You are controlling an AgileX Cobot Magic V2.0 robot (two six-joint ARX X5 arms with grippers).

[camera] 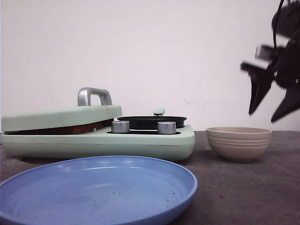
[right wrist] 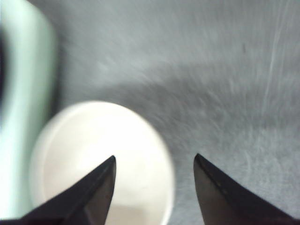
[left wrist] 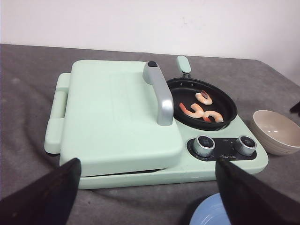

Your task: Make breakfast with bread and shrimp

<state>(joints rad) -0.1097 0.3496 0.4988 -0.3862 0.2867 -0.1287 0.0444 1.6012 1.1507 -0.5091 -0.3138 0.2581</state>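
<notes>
Three pink-orange shrimp (left wrist: 203,98) lie in the black pan (left wrist: 226,101) on the mint-green cooker (left wrist: 234,166). The bread is hidden; only a brown strip (camera: 61,130) shows in the gap under the cooker's closed lid (left wrist: 112,112). My left gripper (left wrist: 147,161) hovers open in front of the cooker, holding nothing. My right gripper (camera: 263,117) hangs open above the beige ribbed bowl (camera: 239,143). In the right wrist view its fingertips (right wrist: 154,156) straddle the rim of that bowl (right wrist: 93,154), whose visible inside looks empty.
A blue plate (camera: 93,187) lies at the table's front, just before the cooker, and its edge (left wrist: 211,213) shows near my left gripper. The lid has a silver handle (camera: 93,96). Two silver knobs (camera: 120,126) sit beside the pan. Grey cloth covers the table.
</notes>
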